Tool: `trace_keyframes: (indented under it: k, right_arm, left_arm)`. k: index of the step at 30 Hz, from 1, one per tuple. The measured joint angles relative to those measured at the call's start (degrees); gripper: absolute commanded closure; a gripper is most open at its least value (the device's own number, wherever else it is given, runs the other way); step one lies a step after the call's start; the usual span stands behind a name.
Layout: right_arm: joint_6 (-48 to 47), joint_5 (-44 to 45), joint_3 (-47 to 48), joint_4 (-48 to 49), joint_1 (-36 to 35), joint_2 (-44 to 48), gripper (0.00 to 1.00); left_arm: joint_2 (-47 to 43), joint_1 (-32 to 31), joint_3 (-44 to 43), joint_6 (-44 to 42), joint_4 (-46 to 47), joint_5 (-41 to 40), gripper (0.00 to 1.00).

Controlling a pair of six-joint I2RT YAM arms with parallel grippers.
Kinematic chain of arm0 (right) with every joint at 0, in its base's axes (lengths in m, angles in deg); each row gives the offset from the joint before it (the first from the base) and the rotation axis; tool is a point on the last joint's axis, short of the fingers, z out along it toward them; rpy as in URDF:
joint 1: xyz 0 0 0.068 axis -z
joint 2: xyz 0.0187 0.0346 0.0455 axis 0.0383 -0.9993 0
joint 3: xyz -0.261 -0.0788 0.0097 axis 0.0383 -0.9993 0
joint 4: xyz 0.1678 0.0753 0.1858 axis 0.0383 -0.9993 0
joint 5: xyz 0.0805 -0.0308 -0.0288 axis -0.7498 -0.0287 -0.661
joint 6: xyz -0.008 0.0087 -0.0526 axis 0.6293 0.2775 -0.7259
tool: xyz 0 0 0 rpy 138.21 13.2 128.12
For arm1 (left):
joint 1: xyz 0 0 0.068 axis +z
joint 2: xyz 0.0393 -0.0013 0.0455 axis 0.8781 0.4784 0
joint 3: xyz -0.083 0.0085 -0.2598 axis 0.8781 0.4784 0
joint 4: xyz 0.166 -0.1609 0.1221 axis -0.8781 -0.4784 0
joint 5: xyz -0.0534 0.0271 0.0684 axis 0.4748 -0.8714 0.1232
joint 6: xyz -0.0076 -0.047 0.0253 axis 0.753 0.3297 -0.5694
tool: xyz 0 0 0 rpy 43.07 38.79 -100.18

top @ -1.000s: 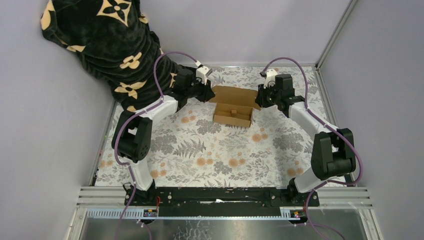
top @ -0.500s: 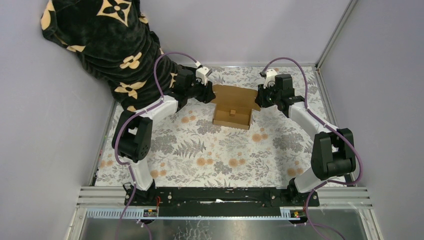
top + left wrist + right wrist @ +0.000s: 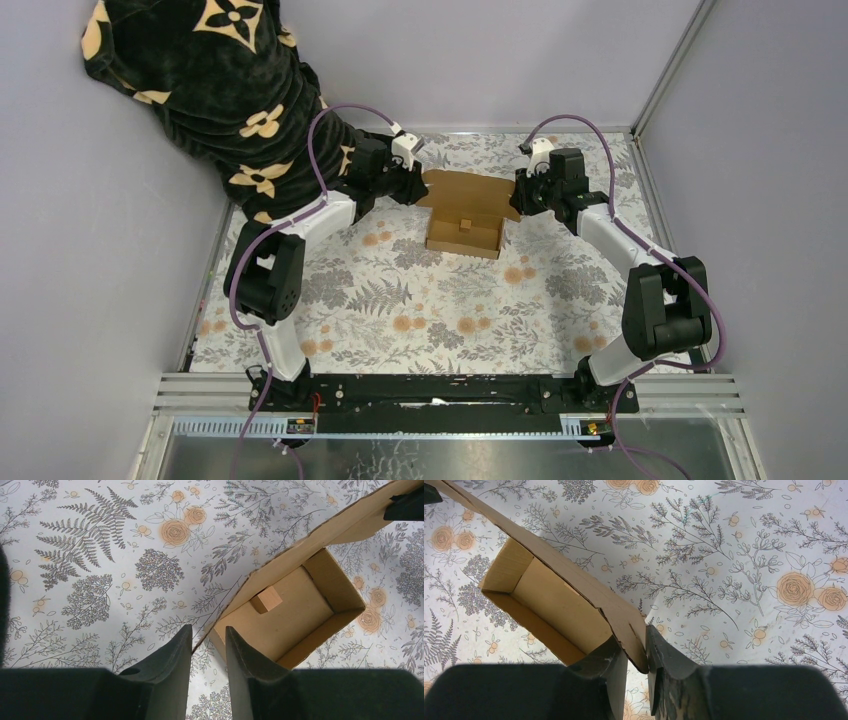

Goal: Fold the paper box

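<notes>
Near the far edge of the table (image 3: pixel 400 300), got as far as a walled box (image 3: pixel 463 232), lid (image 3: pixel 470 188) not shut, pinched by right gripper (image 3: pixel 634 640), straddled by left gripper (image 3: pixel 207 629), jaws spread; yet to close and tuck.

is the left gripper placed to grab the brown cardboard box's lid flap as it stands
Probably yes: the left gripper is open, and the brown cardboard box's lid flap runs edge-on into its gap, nothing between. The right gripper pinches the other end.
</notes>
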Motion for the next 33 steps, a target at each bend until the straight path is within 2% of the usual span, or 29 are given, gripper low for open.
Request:
trace_keyframes:
  k: [9,16,33]
  right_arm:
    - [0.0,0.2,0.0,0.0,-0.4,0.0,0.75]
    - [0.0,2.4,0.0,-0.2,-1.8,0.0,0.80]
    - [1.4,9.8,1.7,-3.5,-5.3,0.0,0.92]
  left_arm:
    - [0.0,0.0,0.0,0.1,0.0,0.0,0.70]
    - [0.0,-0.6,0.0,0.1,0.0,-1.5,0.74]
    - [-0.3,-5.2,0.0,1.1,-2.6,-10.3,0.76]
